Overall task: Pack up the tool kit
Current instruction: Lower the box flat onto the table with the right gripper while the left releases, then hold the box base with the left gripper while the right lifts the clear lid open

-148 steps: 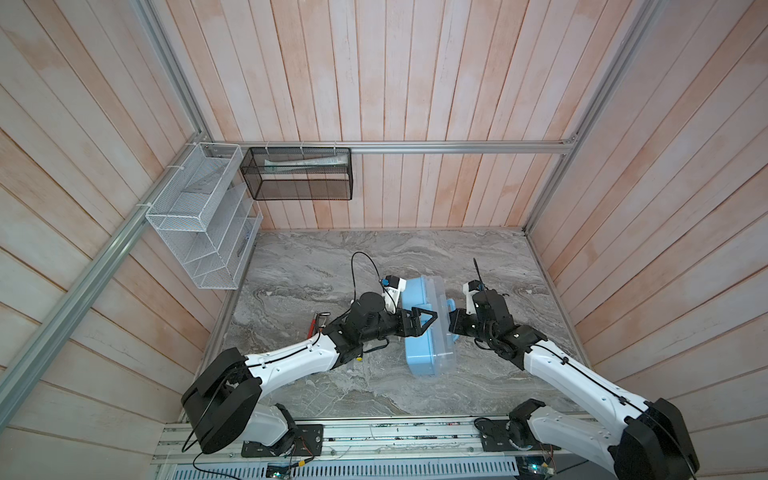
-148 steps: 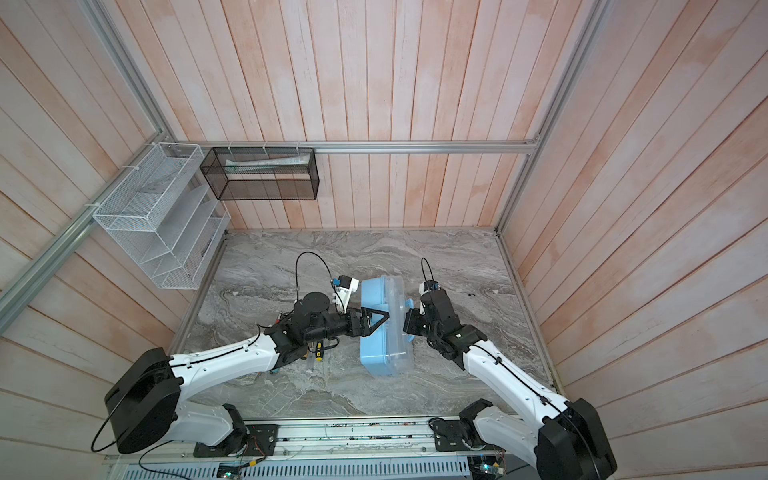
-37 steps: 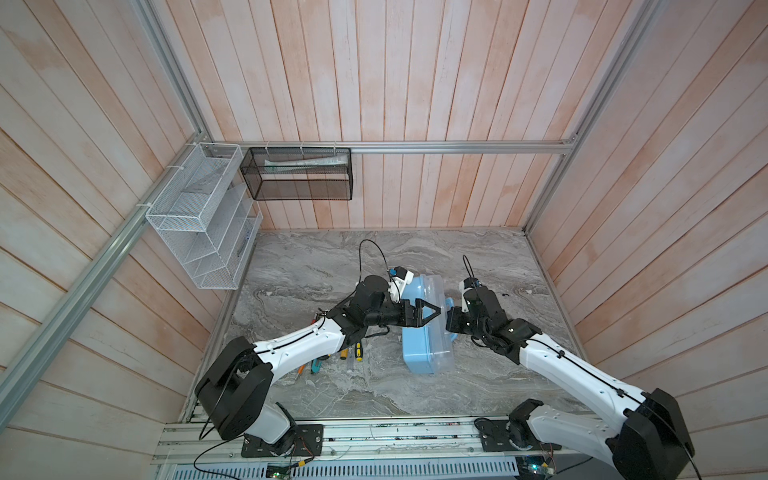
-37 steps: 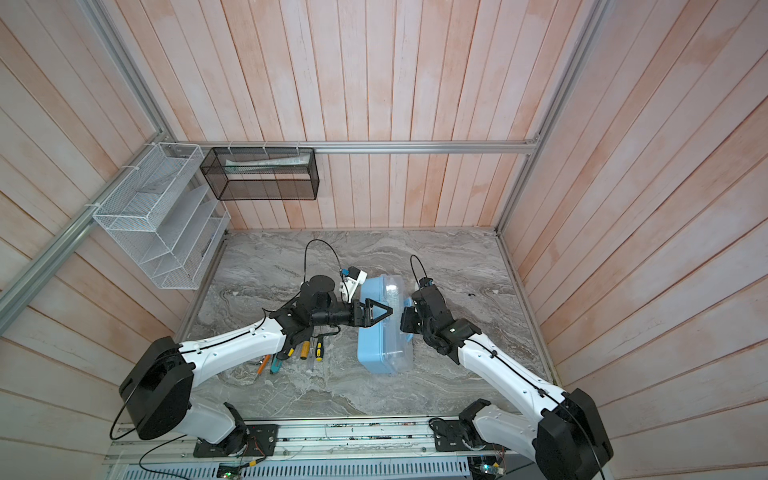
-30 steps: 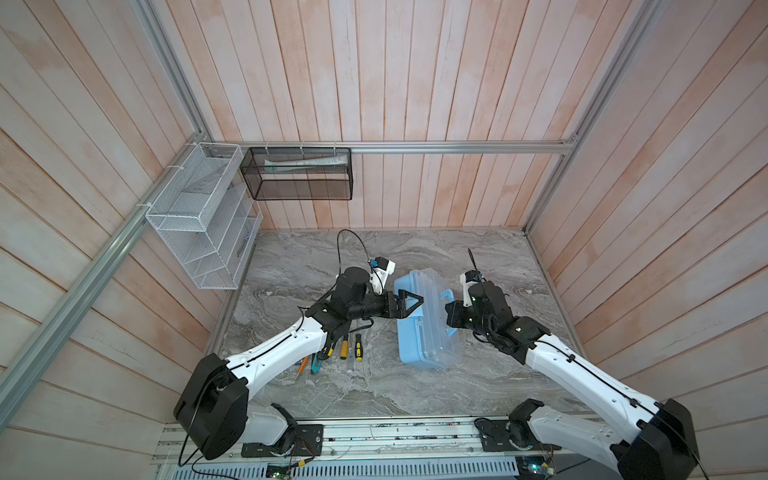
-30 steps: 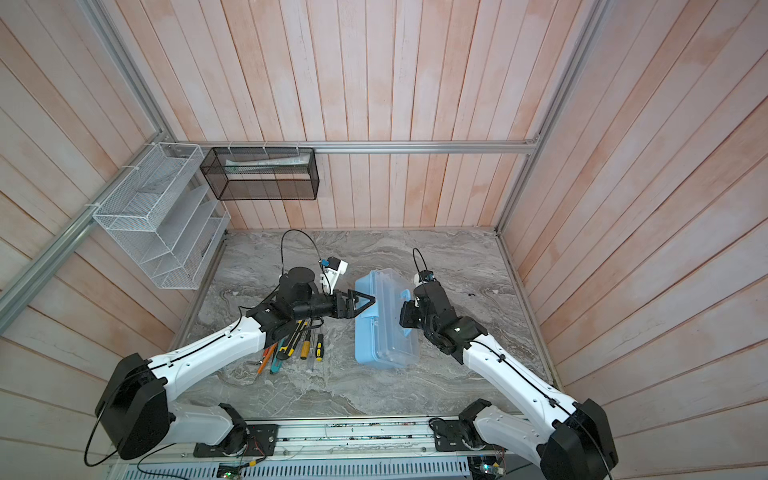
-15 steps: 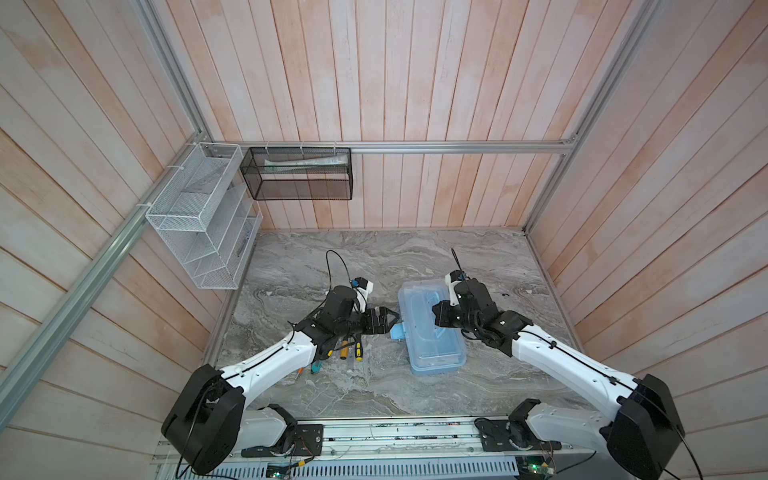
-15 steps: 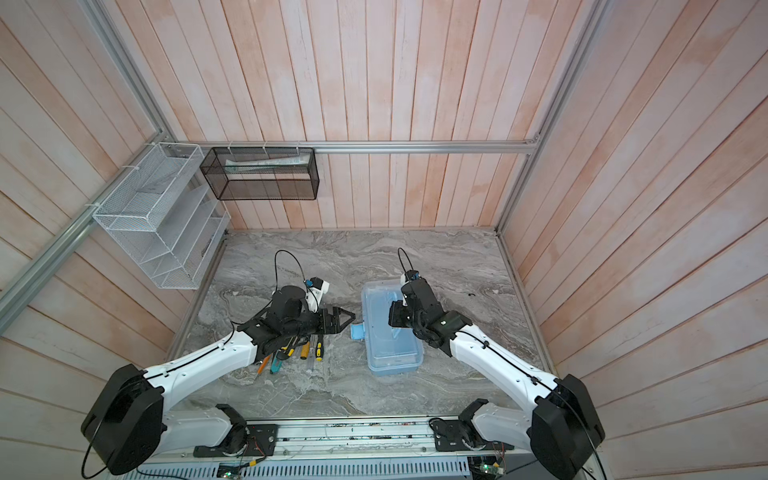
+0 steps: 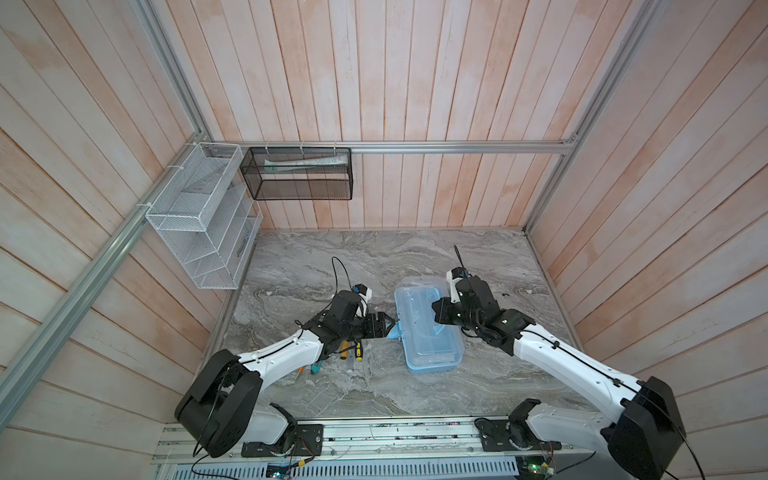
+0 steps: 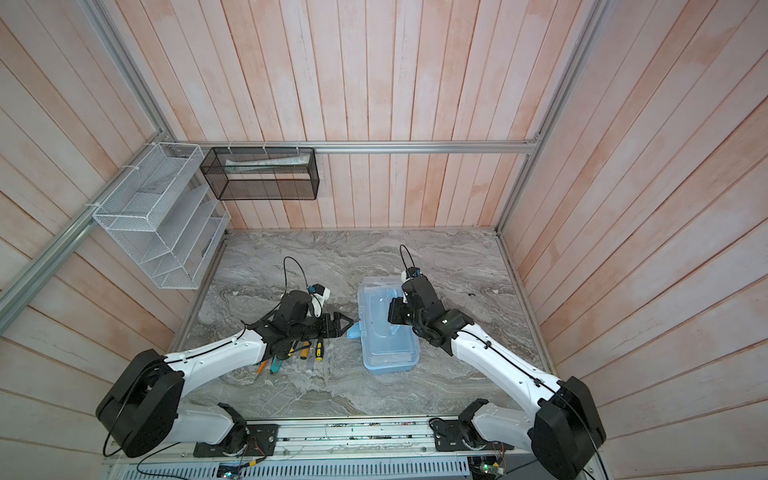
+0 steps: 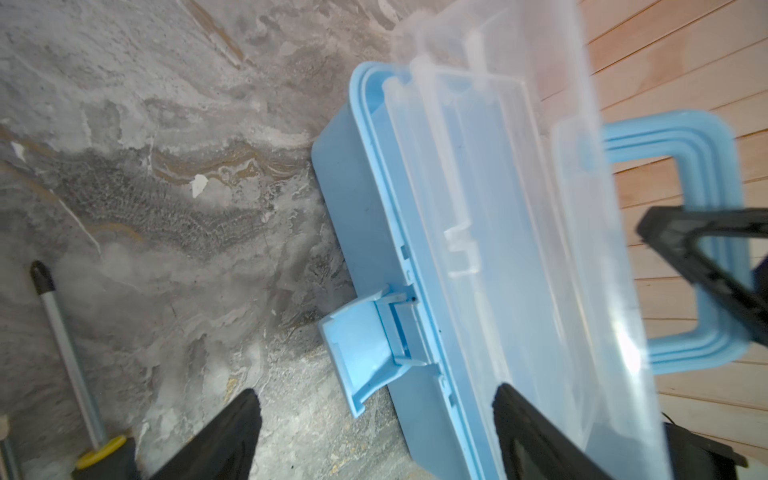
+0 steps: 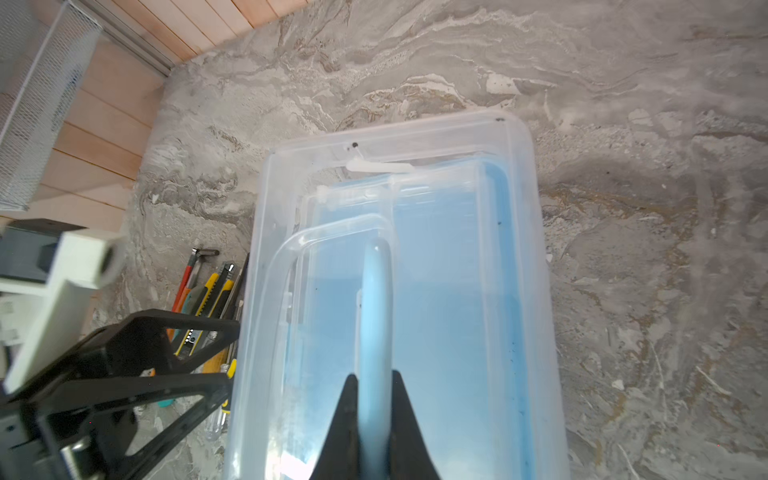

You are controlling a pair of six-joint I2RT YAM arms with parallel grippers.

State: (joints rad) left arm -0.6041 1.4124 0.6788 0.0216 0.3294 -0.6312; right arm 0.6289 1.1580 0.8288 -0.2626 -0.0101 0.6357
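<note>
Two robot arms work on a tool case [image 9: 432, 353] set on a marble-patterned table [image 9: 374, 257]. The right gripper [image 12: 372, 380] is clenched on the case's light-blue handle [image 12: 376, 299], which stands up from the clear lid [image 11: 519, 208] directly under it. The left gripper [image 9: 384, 326] hangs with its jaws spread and nothing between them, and the case's latch [image 11: 361, 345], flipped outward, sits just ahead of its fingertips. From the left wrist view the lid appears raised a little off the blue base on the latch side. How far it is raised is hard to tell. Yellow-and-black screwdrivers [image 10: 309, 351], a cutter [image 12: 210, 291] and other small tools lie loose on the table beneath and behind the left gripper's wrist. No tool shows inside the case. Packing looks barely begun: the latch is undone, while the lid has yet to swing clear, every tool has yet to go in, and the case must then be closed.
</note>
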